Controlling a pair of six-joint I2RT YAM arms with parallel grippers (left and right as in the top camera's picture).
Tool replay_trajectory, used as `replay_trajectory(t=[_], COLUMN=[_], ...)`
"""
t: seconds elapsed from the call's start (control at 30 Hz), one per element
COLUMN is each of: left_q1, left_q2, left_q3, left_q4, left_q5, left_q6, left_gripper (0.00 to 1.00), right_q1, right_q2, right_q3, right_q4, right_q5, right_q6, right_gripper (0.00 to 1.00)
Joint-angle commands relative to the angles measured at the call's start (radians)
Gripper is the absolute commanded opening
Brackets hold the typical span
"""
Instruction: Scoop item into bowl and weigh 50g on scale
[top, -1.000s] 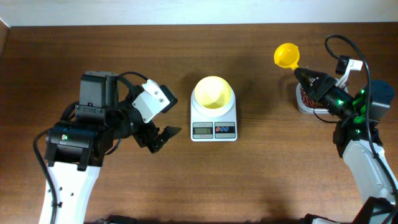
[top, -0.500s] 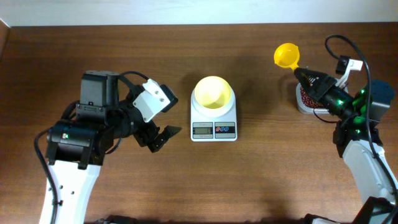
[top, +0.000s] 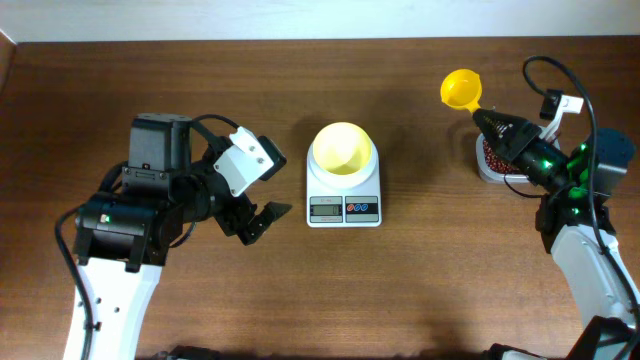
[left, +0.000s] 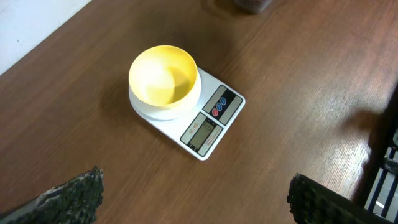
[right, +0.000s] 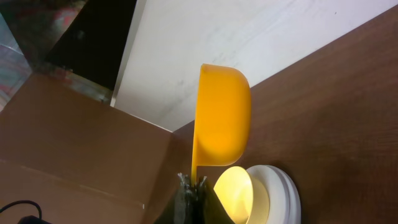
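The yellow bowl (top: 342, 150) is sitting on top of the white scale (top: 343, 208) in the middle of the table, and it is looking empty inside. The beans (top: 490, 158) are lying in a tub (top: 481, 171) far over on the right side. The right gripper (top: 492, 125) is squeezing the handle of a yellow scoop (top: 461, 90) high above that tub, and no beans are showing in the scoop. The left gripper (top: 264, 222) is hanging beside the scale with its fingers wide apart, holding nothing. So I am thinking the job is only starting: the scooping, the pouring and the checking of the number are all left to do
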Motion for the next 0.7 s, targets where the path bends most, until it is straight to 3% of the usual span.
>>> replay_trajectory(t=[0.0, 0.67], left_q1=[0.003, 0.003], left_q2=[0.004, 0.005], left_q3=[0.019, 0.018], left_q4=[0.003, 0.010], left_q5=[0.018, 0.018], left_q6=[0.016, 0.016], left_gripper=[0.99, 0.99], right_q1=[-0.001, -0.001], right_q2=[-0.018, -0.018], right_q3=[0.015, 0.015], right_q4=[0.005, 0.004], right_q5=[0.002, 0.002], right_q6=[0.001, 0.000], right_gripper=[0.04, 0.04])
